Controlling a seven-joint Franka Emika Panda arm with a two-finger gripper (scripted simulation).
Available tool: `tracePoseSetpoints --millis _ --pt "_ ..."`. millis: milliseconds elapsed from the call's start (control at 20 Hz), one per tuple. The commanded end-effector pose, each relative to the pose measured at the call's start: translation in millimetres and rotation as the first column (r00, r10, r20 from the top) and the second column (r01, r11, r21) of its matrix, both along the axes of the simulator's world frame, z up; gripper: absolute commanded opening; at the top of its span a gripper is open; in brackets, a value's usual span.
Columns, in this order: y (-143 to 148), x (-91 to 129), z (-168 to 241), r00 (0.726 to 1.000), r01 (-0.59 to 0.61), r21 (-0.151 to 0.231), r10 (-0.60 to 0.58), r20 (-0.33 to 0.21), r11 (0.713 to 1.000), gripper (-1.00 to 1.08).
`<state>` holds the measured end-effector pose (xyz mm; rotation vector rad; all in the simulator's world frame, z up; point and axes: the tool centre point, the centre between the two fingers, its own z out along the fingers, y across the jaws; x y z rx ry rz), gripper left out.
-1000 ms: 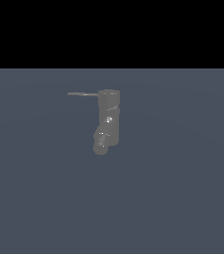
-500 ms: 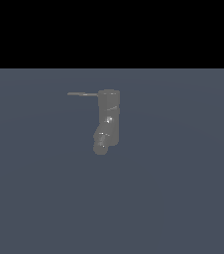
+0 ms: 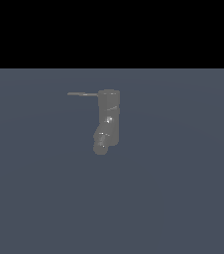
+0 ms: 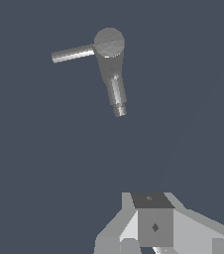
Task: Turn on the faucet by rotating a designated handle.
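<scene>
- Just above the middle of the exterior view, the faucet [image 3: 108, 116] stands upright on the slate-blue tabletop [image 3: 183, 198], its stubby spout [image 3: 101, 143] angled down toward the lower left.
- From the top of the cylinder the handle [image 3: 82, 94], a thin straight rod, sticks out level toward the exterior view's left.
- No arm shows anywhere in the exterior view.
- Seen from the wrist view, the faucet sits in the upper part of the frame and well apart from the gripper [image 4: 156, 233], whose body fills the bottom edge.
- Its fingertips show together in the lower part of the frame, so it looks closed; nothing appears to be held.
- My reading: this is the approach step, with the handle untouched.
- Next, the gripper should probably travel to the rod's free end, settle beside it, then sweep it around the cylinder's axis.
</scene>
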<state>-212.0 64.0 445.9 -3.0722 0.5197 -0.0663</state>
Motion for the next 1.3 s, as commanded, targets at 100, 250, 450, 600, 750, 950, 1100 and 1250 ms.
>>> tracePoseSetpoints --millis 100,250,450,600,750,950,1100,1250 --pt "18.7 15.2 -16.5 0.996 0.093 0.003 -0.093 -0.004 0.996 -1.0" --pt "30.3 26.4 -27.4 0.988 0.153 0.004 -0.153 -0.006 0.988 -1.0" --pt "44.6 42.5 -41.8 0.973 0.232 0.006 -0.232 -0.01 0.973 -1.0" --pt "54.4 55.1 -52.5 0.957 0.29 0.007 -0.29 -0.013 0.957 -1.0" --pt "63.3 68.3 -63.1 0.938 0.347 0.008 -0.347 -0.016 0.938 -1.0" --pt "73.7 86.4 -77.0 0.908 0.419 0.009 -0.419 -0.02 0.908 -1.0" --pt "80.4 100.1 -87.1 0.882 0.471 0.01 -0.47 -0.022 0.882 -1.0" --pt "86.1 114.0 -97.1 0.854 0.52 0.01 -0.519 -0.025 0.854 -1.0"
